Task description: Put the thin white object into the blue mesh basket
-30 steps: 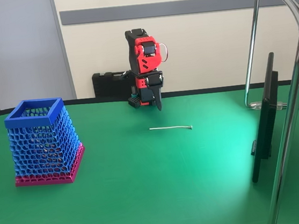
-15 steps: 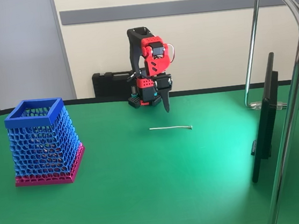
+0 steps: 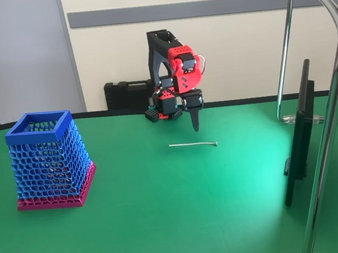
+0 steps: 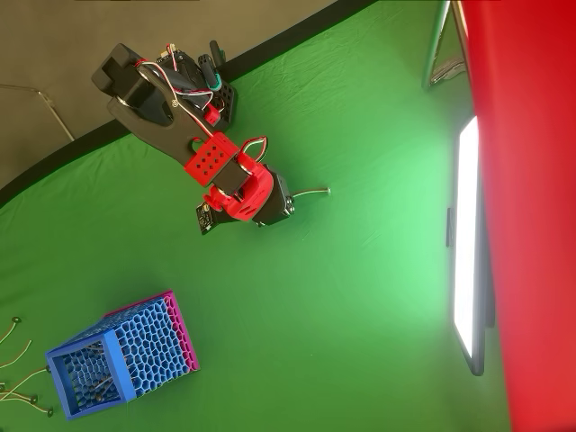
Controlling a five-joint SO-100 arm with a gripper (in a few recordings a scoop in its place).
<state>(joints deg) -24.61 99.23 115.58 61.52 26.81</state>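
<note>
Overhead, fingers (image 3: pixel 195 125) look together, empty, hanging above the thin white object (image 3: pixel 193 144).

The surface (image 3: pixel 168 224) is covered in green cloth with a dark, curved far edge. In the fixed view, the blue mesh basket (image 3: pixel 49 159) stands upright near the left edge, resting on its magenta-pink base band. The thin white object (image 3: pixel 193 144) lies flat toward the middle, well apart from the basket and closer to the far edge, its thicker end pointing right. The arm's base (image 3: pixel 166 110) sits at the far edge. A dark flat screen (image 3: pixel 299 133) stands upright near the right edge, just in front of a chrome stand's foot (image 3: pixel 302 118). In the overhead view, several small thin sticks (image 4: pixel 16 360) lie beside the basket (image 4: pixel 121 355) at the surface's edge.
</note>
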